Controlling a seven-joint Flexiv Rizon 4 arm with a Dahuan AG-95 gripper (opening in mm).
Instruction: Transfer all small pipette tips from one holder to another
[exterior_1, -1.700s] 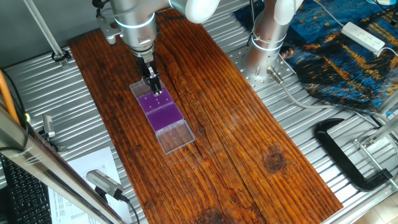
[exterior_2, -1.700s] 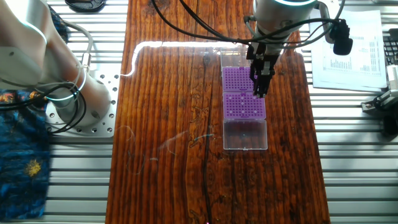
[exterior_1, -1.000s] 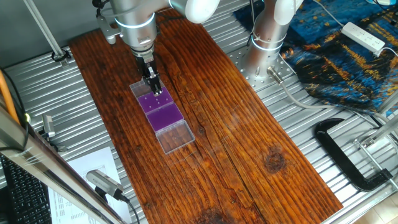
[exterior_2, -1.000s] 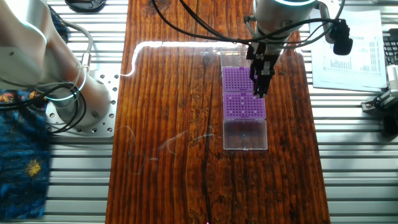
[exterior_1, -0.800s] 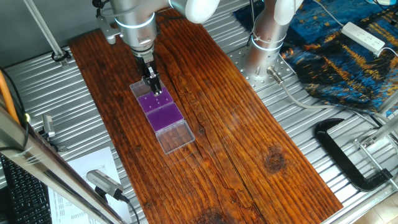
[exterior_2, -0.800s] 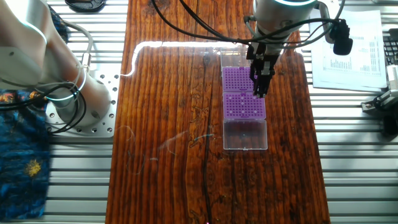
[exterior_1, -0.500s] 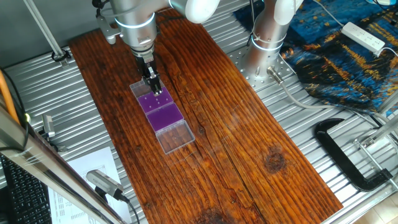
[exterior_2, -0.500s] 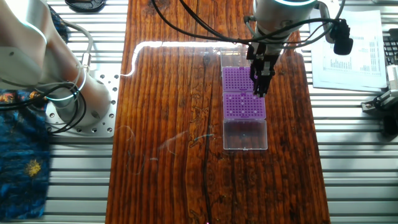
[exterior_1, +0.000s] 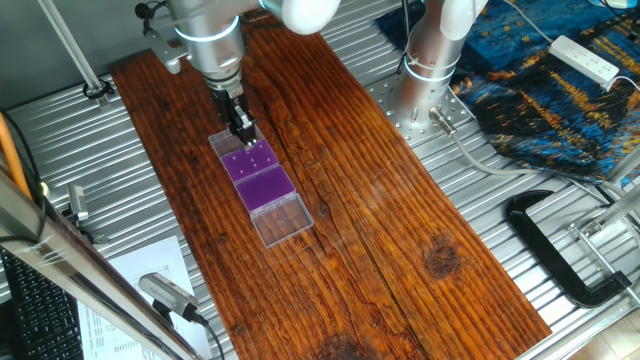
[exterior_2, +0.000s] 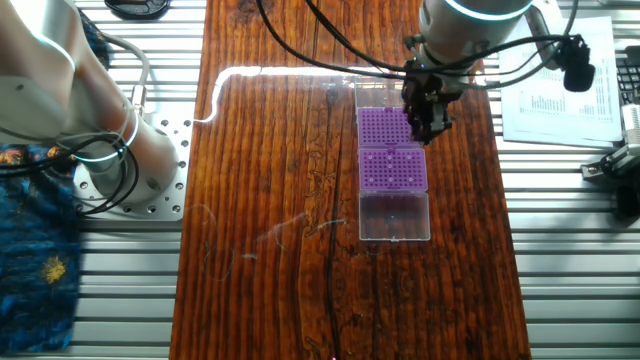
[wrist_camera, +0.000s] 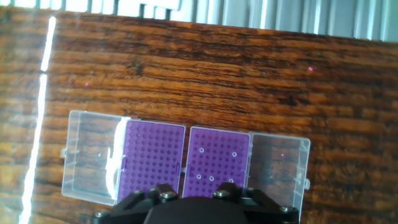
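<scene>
A few white tips (wrist_camera: 211, 178) seated in the right purple rack (wrist_camera: 217, 158), beside the left rack (wrist_camera: 152, 158) showing none, clear lids (wrist_camera: 93, 155) open outward. Above the racks, gripper (exterior_2: 425, 125); open or closed, impossible to tell. Wooden table (exterior_1: 400, 230).

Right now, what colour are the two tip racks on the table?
Both tip racks are purple, with clear lids hinged open; the hand view shows it best.

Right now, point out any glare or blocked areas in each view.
Hand view: bright streak of glare down the wooden table, gripper housing blocks the bottom edge. The other fixed view: glare band near the clear lid. One fixed view: even light, gripper covers part of the purple rack.
</scene>
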